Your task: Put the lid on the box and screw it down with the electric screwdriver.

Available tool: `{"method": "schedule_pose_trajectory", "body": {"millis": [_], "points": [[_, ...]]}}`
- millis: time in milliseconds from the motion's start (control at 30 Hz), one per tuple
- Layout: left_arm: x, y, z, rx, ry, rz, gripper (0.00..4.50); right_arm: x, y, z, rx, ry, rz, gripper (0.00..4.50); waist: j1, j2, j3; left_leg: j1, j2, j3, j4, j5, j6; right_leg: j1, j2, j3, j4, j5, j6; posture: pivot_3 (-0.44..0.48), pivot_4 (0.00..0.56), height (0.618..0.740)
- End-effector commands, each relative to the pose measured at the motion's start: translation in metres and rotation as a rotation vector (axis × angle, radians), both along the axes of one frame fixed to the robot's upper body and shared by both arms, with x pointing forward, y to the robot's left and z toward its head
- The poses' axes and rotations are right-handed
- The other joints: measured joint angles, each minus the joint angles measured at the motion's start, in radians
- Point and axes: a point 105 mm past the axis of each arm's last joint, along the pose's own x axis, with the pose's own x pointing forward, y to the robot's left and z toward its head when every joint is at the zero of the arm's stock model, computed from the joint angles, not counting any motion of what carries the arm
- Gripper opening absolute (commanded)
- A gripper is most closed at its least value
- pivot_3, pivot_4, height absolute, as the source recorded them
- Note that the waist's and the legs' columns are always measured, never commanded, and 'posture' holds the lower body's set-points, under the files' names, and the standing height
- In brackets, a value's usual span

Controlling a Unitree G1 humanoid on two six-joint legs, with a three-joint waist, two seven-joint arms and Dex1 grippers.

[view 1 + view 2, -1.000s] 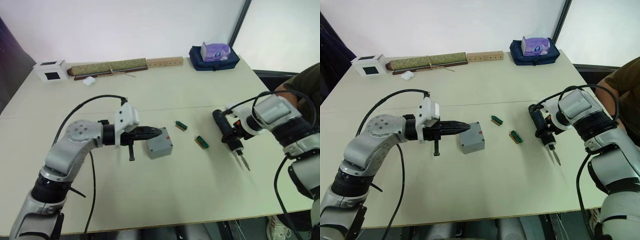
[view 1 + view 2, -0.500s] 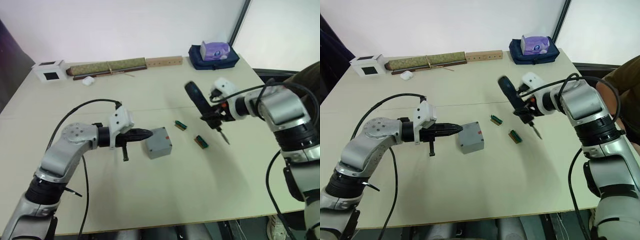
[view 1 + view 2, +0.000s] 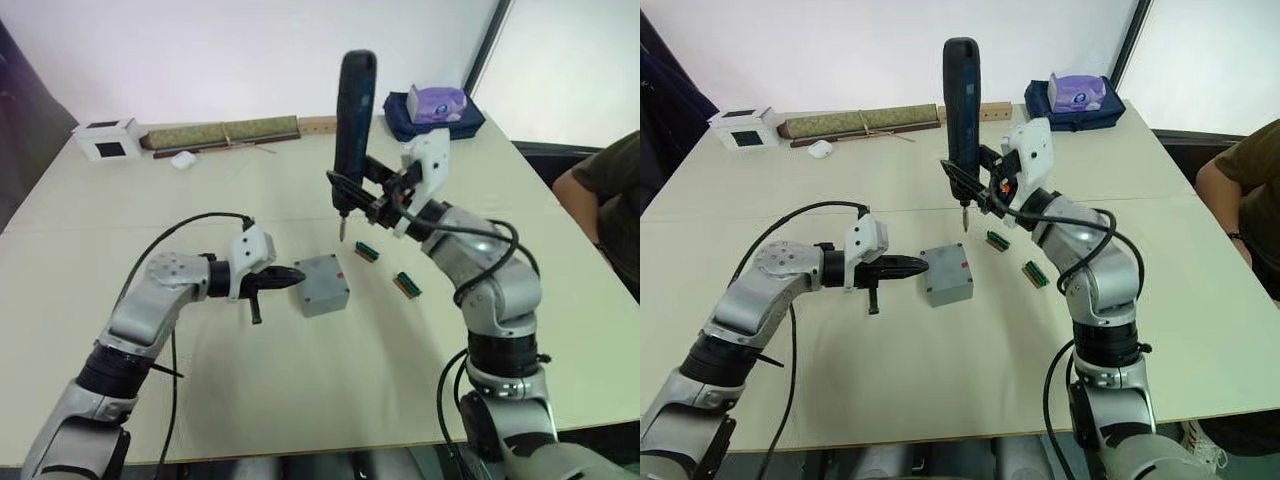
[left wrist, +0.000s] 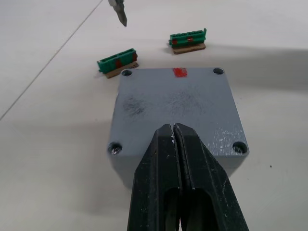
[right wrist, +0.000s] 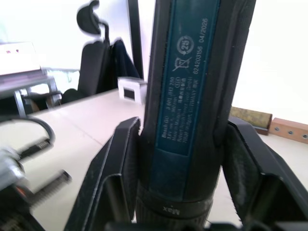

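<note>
A small grey box point(image 3: 322, 285) sits near the middle of the table point(image 3: 300, 400), well in from every edge, with its lid point(image 4: 177, 108) already lying flat on top, a red mark on the lid near its right edge. Screw holes show at all four lid corners; whether screws sit in them cannot be told. The left gripper point(image 4: 176, 159) has its two black fingers pressed together, empty, tips at the box's near-left side, seemingly bracing it. The right gripper point(image 3: 975, 185) is clamped around the screwdriver point(image 3: 353, 110), holding it upright above the table, bit pointing down just beyond the box's far side. Two small green connectors point(image 3: 366, 251) lie on the table beside the box, toward the right edge. To do the screwing step well, the bit should probably come down vertically over one corner hole, stay square to the lid, and press gently while the left gripper keeps the box from sliding or turning.
</note>
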Motion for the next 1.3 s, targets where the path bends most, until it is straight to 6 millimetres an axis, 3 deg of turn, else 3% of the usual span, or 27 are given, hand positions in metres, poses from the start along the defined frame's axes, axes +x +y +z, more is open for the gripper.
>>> {"method": "schedule_pose_trajectory", "body": {"millis": [33,533,967,1300], "points": [[0.002,-0.002,0.005,0.011,-0.039,-0.008,0.0,-0.019,0.007,0.021,0.043,-0.151,0.03,1.86,-0.001,0.0,0.0,0.0,0.0,0.0,0.0,0.0,0.0,0.0,0.001,0.0,0.0,0.0,0.0,0.0,0.15,0.74],[0.003,-0.005,0.004,0.031,-0.031,-0.012,0.0,-0.014,0.013,-0.011,0.031,-0.165,-0.025,1.86,0.001,0.0,0.0,0.001,0.001,0.0,0.0,0.0,0.0,0.0,0.001,0.0,0.001,0.0,0.0,0.0,0.15,0.74],[0.002,-0.005,0.004,0.037,-0.026,-0.016,0.0,-0.011,0.011,-0.024,-0.007,-0.166,-0.037,1.86,0.001,0.0,0.0,0.001,0.001,0.0,0.0,0.0,0.0,0.0,0.001,0.0,0.001,0.0,0.0,0.0,0.15,0.74],[0.001,-0.005,-0.002,0.046,-0.005,-0.02,0.0,-0.009,0.021,-0.068,-0.135,-0.031,-0.023,1.86,0.001,-0.001,-0.002,0.003,0.001,0.0,0.0,0.0,0.0,0.003,0.001,0.0,0.001,0.0,0.0,0.0,0.15,0.74]]}}
